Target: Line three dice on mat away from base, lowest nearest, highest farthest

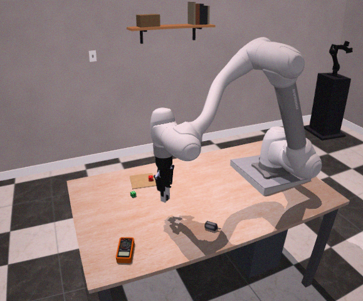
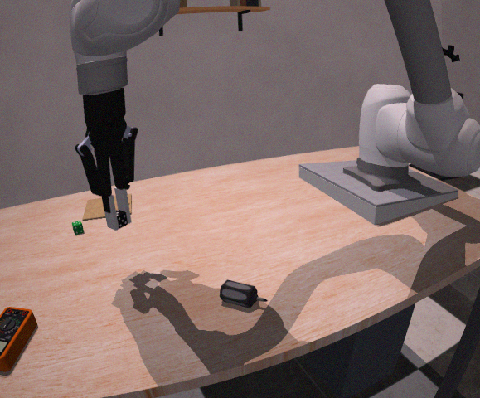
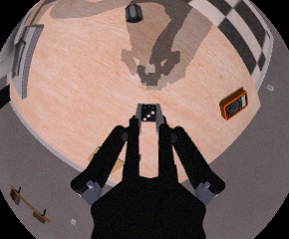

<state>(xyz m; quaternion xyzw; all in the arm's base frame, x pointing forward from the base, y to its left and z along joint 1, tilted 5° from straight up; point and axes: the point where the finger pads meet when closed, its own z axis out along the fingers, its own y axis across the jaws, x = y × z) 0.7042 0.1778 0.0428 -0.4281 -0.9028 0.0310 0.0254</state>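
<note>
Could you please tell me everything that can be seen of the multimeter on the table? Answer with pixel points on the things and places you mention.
The multimeter (image 1: 125, 249) (image 2: 5, 339) (image 3: 233, 104) has an orange casing, plastic by its look, around a dark face. The face bears a round dial in the middle and a pale, blank-looking display near one end. It lies face up near the table's edge, well away from the end effector (image 1: 165, 198) (image 2: 118, 221) (image 3: 148, 114), touching only the tabletop.
</note>
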